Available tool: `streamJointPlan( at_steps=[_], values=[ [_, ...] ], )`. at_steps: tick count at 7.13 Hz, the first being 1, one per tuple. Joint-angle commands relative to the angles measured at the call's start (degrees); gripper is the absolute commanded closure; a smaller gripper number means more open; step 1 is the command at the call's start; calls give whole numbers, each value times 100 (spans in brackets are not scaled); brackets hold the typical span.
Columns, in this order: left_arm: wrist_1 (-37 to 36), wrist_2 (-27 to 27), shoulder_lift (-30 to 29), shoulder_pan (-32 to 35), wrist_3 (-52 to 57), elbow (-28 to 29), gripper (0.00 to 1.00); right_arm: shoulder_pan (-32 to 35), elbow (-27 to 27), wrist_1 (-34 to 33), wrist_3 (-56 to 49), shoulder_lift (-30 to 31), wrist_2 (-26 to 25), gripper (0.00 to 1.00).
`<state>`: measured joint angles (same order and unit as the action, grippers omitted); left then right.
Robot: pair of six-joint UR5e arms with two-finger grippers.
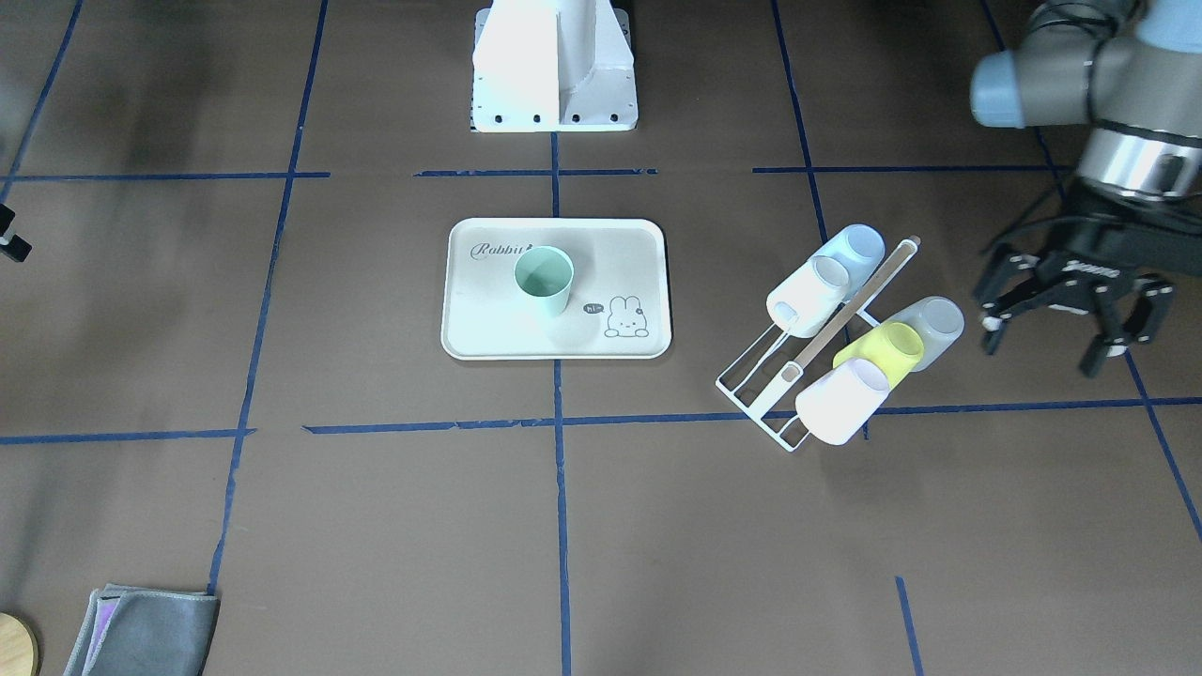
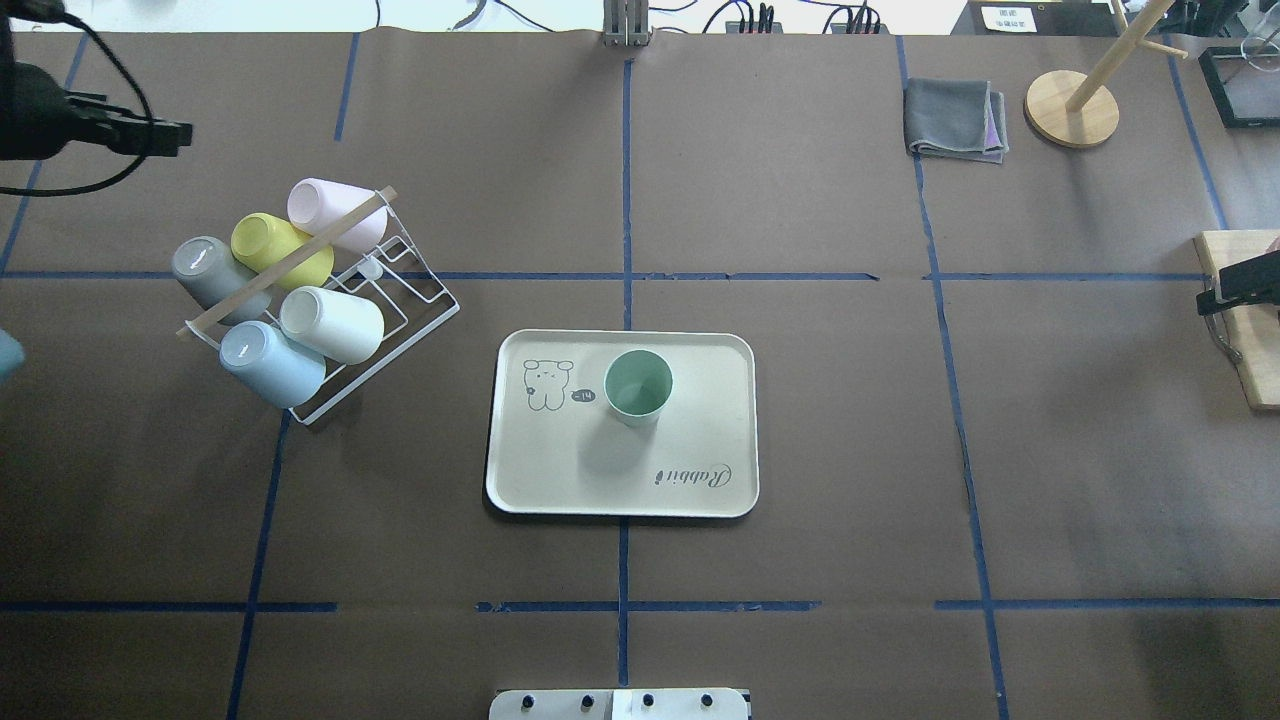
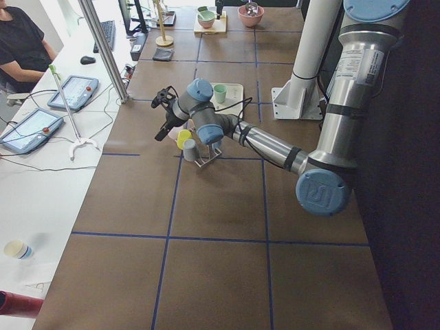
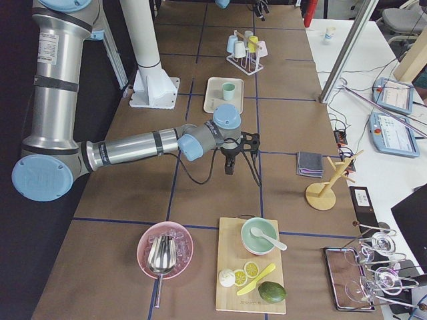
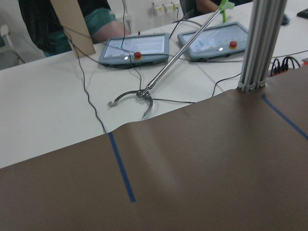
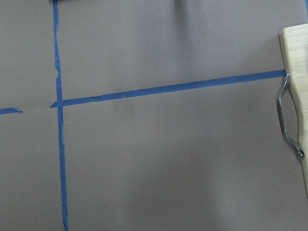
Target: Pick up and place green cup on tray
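The green cup (image 1: 545,279) stands upright on the cream-white tray (image 1: 488,319), near the "Rabbit" lettering; it also shows in the overhead view (image 2: 638,388) on the tray (image 2: 560,470). My left gripper (image 1: 1047,343) hangs open and empty above the table, beyond the cup rack and well away from the tray. My right gripper (image 4: 233,159) is far from the tray on the other side; only a sliver of it shows at the overhead view's right edge (image 2: 1235,285), and it is open.
A white wire rack (image 2: 400,300) holds several cups upside down, among them a yellow-green cup (image 2: 275,245) and a pale blue cup (image 2: 268,362). A grey folded cloth (image 2: 955,120), a wooden stand (image 2: 1072,108) and a wooden board (image 2: 1245,330) lie at the robot's right.
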<state>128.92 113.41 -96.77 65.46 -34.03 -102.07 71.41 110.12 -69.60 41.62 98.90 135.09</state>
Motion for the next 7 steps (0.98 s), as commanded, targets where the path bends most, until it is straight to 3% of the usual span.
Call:
streamJointPlan(
  at_steps=[1, 3, 6, 7],
  values=[
    [-312, 1617, 632, 1262, 1069, 553, 0, 258, -130, -36, -564, 111, 9, 1],
    [-1267, 2411, 748, 2257, 3050, 1309, 0, 723, -446, -89, -1538, 322, 17, 1],
    [-2649, 2440, 1019, 2454, 3973, 1322, 0, 1076, -955, -280, -2910, 534, 9, 1],
    [-2974, 2449, 1194, 2454, 3992, 1322, 0, 1338, -966, -926, -3697, 516, -9, 1]
  ],
)
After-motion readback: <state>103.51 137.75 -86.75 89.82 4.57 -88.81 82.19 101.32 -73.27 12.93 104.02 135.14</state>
